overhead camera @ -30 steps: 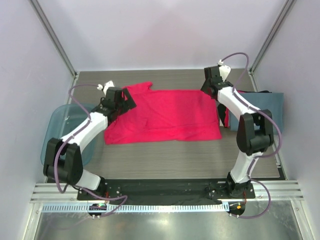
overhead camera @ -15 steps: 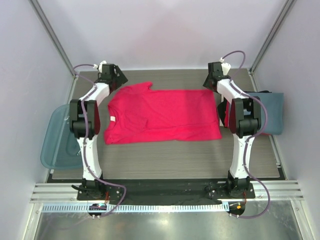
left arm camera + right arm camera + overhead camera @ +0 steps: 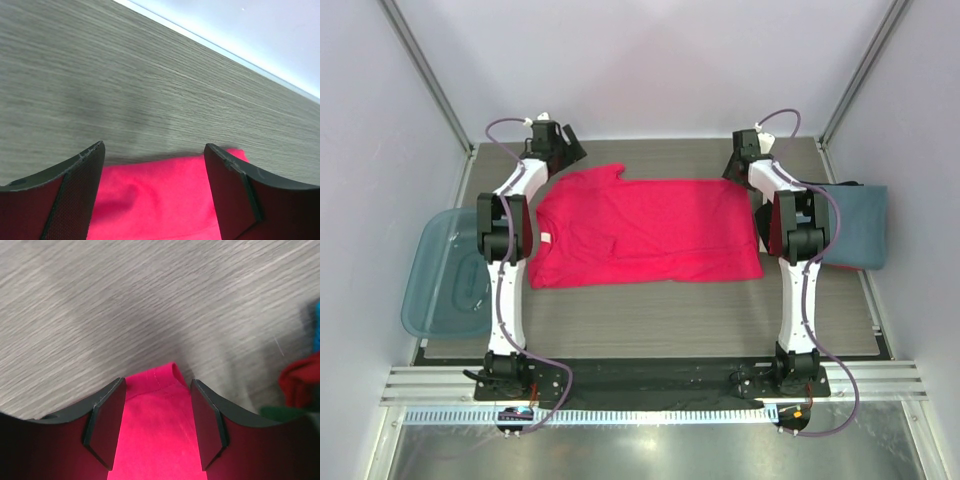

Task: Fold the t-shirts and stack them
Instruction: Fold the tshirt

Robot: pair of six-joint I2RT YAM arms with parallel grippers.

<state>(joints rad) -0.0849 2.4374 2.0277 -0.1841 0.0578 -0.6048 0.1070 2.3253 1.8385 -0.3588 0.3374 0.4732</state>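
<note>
Pink-red cotton: the pink-red t-shirt (image 3: 645, 230) lies spread flat on the wood-grain table (image 3: 650, 320), between the two arms, with its collar end toward the left arm and its hem toward the right.

Left gripper (image 3: 154, 147) – position: at the far left corner of the shirt, low over the table. Its fingers (image 3: 75, 185) stand wide apart. In the left wrist view the shirt's far edge lies on the table in the gap between them, and neither finger presses the cloth. Beyond the edge only bare table shows.

Right gripper (image 3: 157, 382) – position: at the far right corner of the shirt. The jaws are spread, less widely than the left pair. The stitched hem corner lies flat on the table between the two pads and is not pinched. The cloth fills most of the gap.

Blue-grey t-shirt (image 3: 860, 225): folded, on the right side of the table, just beyond the pink-red hem. A red folded edge (image 3: 300, 380) shows between the two.

Translucent blue bin (image 3: 435, 280): at the left edge of the table, well apart from both grippers.
</note>
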